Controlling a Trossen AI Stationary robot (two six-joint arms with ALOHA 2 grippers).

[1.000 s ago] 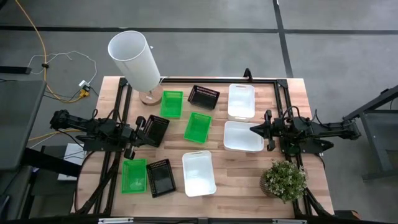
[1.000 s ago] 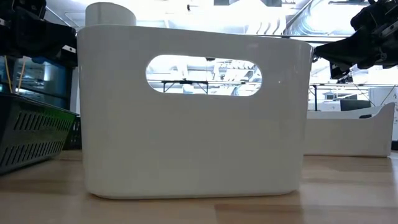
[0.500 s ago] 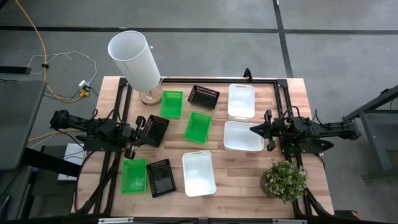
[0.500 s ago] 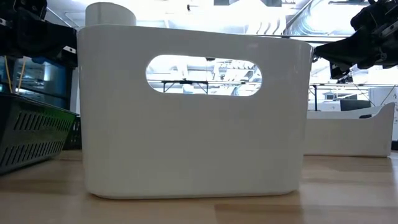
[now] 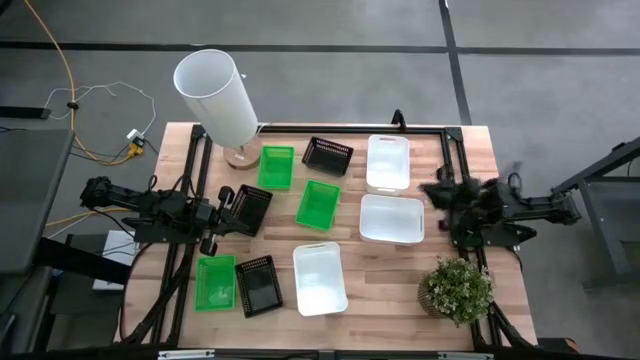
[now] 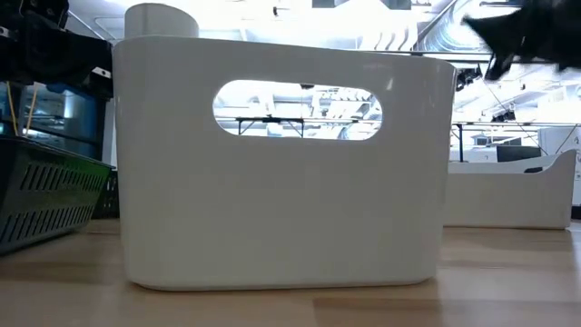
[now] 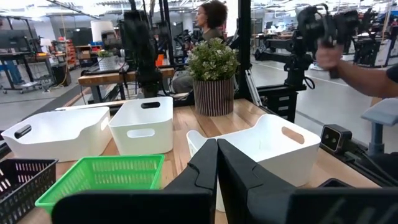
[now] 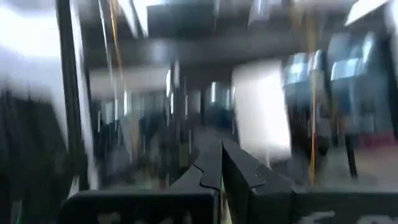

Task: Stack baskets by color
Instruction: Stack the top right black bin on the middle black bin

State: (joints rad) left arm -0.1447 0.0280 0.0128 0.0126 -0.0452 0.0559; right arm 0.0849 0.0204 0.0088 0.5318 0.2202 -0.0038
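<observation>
Nine baskets sit on their bottoms on the wooden table. Three are green [image 5: 277,167] [image 5: 318,203] [image 5: 215,282]. Three are black [image 5: 328,155] [image 5: 248,208] [image 5: 258,285]. Three are white [image 5: 388,162] [image 5: 391,219] [image 5: 319,279]. The near white one [image 6: 281,163] fills the low view. My left gripper [image 5: 228,207] [image 7: 216,155] is shut and level at the table's left side, beside a black basket, holding nothing. My right gripper [image 5: 428,190] [image 8: 221,158] is shut and tipped upward at the right side, above the white baskets' right edge, holding nothing.
A tall white cylinder [image 5: 215,95] on a wooden base stands at the far left corner. A potted plant [image 5: 455,290] stands at the near right corner. A black metal frame [image 5: 350,128] borders the table. Beyond the table a person's arm [image 7: 357,71] holds a device.
My right gripper has tipped its fingers upward and risen, its tip drawing back toward the table's right edge, and it has stayed shut. The baskets have kept still.
</observation>
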